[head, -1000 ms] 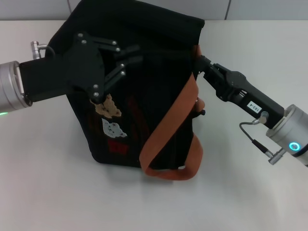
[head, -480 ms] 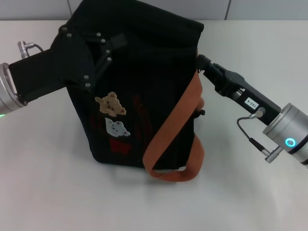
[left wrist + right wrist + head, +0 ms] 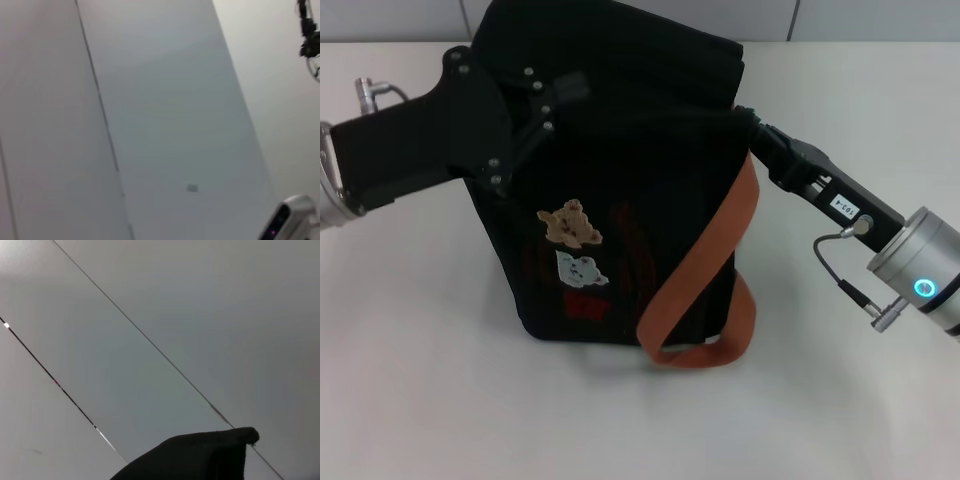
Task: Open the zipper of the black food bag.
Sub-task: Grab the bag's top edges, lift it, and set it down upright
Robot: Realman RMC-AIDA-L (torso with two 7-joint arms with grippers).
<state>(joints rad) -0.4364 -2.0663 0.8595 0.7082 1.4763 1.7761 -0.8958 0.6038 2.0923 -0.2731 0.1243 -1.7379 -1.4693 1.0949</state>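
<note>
Head view first: the black food bag stands on the white table, a little left of the middle, its bear patches and red lettering facing the camera and an orange-brown strap handle hanging down its right side in a loop. The left gripper lies against the bag's upper left part, its black body over the fabric and its fingers closed on the fabric of the bag's top. The right gripper reaches in from the right and meets the bag's upper right edge, just above where the strap begins; its fingertips merge with the black cloth, and they are clenched. The zipper cannot be made out against the dark fabric. Left wrist view: only pale wall panels and a bit of distant equipment. Right wrist view: pale wall panels and a dark fold of the bag at one edge.
</note>
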